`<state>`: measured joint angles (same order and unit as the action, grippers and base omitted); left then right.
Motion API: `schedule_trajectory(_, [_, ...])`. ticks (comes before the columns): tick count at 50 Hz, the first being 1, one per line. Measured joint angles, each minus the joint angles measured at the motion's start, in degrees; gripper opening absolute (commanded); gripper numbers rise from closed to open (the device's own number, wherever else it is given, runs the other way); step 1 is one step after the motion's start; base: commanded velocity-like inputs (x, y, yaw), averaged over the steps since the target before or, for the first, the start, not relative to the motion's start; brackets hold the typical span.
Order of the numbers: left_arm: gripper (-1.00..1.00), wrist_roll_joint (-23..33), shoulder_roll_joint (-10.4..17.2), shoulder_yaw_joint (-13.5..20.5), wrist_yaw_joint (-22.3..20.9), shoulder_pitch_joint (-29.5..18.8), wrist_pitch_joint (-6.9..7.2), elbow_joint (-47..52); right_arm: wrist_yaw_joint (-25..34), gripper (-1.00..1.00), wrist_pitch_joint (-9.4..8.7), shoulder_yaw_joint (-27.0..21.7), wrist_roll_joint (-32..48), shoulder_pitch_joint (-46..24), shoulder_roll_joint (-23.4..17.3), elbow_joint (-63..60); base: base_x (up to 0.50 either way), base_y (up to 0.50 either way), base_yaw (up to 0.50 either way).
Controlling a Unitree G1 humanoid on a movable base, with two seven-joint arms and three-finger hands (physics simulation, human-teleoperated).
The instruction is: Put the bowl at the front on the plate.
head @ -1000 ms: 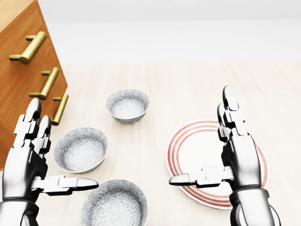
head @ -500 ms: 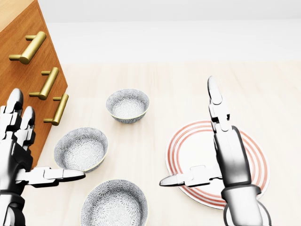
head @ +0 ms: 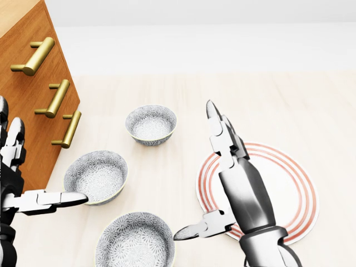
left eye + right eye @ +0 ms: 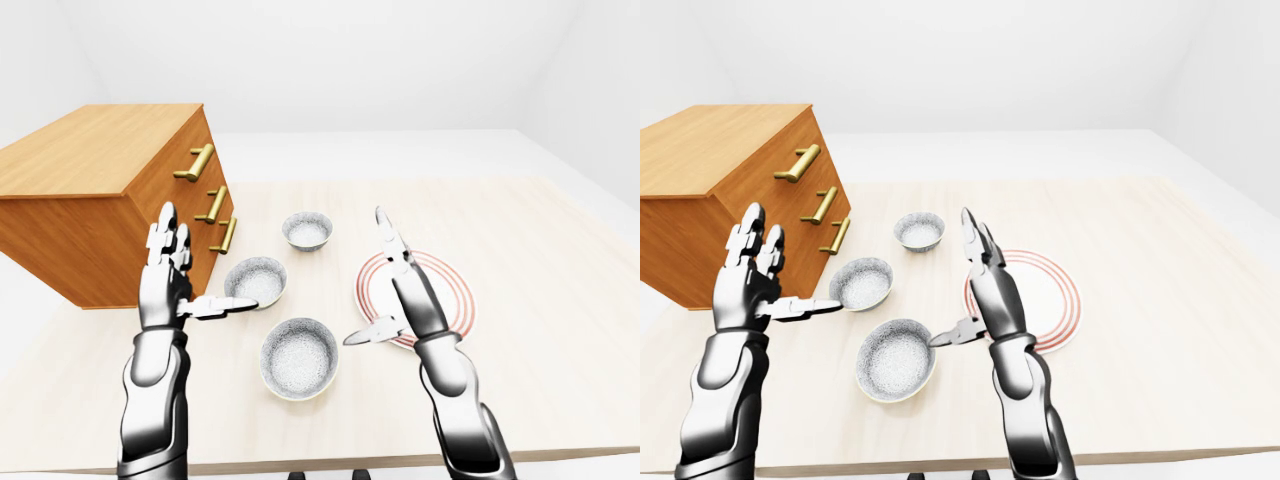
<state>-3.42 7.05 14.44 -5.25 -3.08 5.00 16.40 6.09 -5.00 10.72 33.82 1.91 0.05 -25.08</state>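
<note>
Both hands are shifting toward 9 o'clock in the head view compared with a second ago. My left hand [image 4: 168, 288] is drifting out to the view's edge, and my right hand [image 3: 239, 189] is leaving the plate's middle for its left rim.

The left hand is spread wide and holding nothing, fingers up, thumb pointing at the lower rim of the middle bowl [image 3: 95, 176]. The wooden dresser [image 3: 16, 94] is standing at 10 o'clock.

Three patterned bowls are sitting on the table [image 3: 183, 94], the far bowl [image 3: 151, 124] at 11 o'clock. I am taking the nearest bowl [image 3: 135, 240], at 7 o'clock, as the front one. It is resting untouched, apart from the plate.

My right hand is likewise fully open and empty, fingers pointing to 12, thumb tip hanging just beside that bowl's right rim. The red-ringed plate [image 3: 289, 189] is lying at 4 o'clock.

To grip well, I am planning to lower the right hand, slip the thumb inside the rim with the fingers outside, and close firmly before lifting. Then I should carry the bowl toward 2 o'clock, clearing the plate's edge, with the left hand off the middle bowl.
</note>
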Motion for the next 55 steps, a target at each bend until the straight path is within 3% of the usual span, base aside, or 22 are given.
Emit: schedule_trajectory(55, [0.99, -0.9, 0.92, 1.68, -0.03, -0.45, 0.0, 1.28, -3.23, 1.0, 0.0, 8.25, 13.02, 1.19, 1.97, 5.98, 0.0, 0.0, 0.0])
